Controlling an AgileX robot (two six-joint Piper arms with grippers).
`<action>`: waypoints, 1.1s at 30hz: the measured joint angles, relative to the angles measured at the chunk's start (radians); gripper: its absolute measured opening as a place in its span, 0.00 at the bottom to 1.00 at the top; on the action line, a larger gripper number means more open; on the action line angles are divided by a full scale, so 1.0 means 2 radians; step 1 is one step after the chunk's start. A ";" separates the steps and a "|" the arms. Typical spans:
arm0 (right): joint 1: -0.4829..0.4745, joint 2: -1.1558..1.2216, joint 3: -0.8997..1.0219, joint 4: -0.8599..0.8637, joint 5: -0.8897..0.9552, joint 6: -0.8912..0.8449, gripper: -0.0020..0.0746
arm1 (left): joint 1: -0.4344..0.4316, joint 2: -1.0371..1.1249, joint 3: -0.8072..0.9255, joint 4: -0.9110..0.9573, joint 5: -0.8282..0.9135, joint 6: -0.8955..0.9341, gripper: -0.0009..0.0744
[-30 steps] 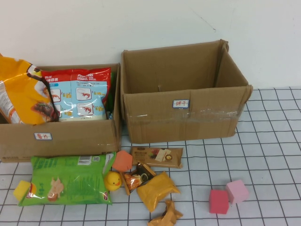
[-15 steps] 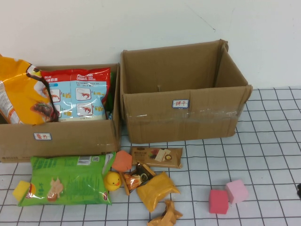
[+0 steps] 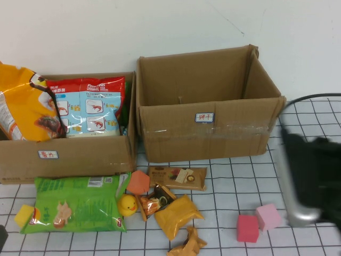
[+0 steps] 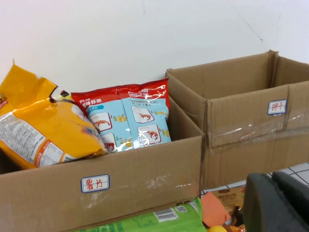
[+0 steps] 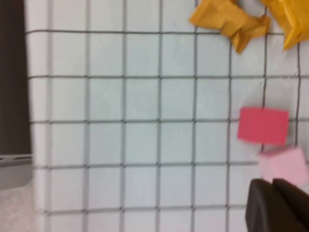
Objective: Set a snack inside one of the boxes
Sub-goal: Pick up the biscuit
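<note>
Cardboard boxes (image 3: 208, 109) stood far; snacks (image 3: 177, 213) lay near. The right gripper (image 3: 314, 181) hovered right, above the pink blocks (image 3: 258, 222); it was closed. The left gripper (image 3: 2, 237) barely showed near-left.

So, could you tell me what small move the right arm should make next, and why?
Probably sweep left toward the snack pile: the right gripper hangs over the pink block and red block, which aren't snacks, while the yellow packet lies further left. The left gripper faces the boxes.
</note>
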 joint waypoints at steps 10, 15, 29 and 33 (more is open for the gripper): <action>0.062 0.108 -0.002 -0.007 -0.126 -0.031 0.20 | 0.000 0.000 0.000 0.000 0.023 0.000 0.01; 0.088 0.159 -0.002 -0.007 -0.176 -0.046 0.52 | 0.000 0.000 0.000 0.001 0.034 0.000 0.01; 0.132 0.263 -0.002 -0.007 -0.271 -0.163 0.74 | 0.000 0.000 0.000 0.007 0.074 0.000 0.01; 0.132 0.282 -0.003 -0.007 -0.295 -0.169 0.73 | 0.000 0.000 0.000 0.010 0.082 0.000 0.01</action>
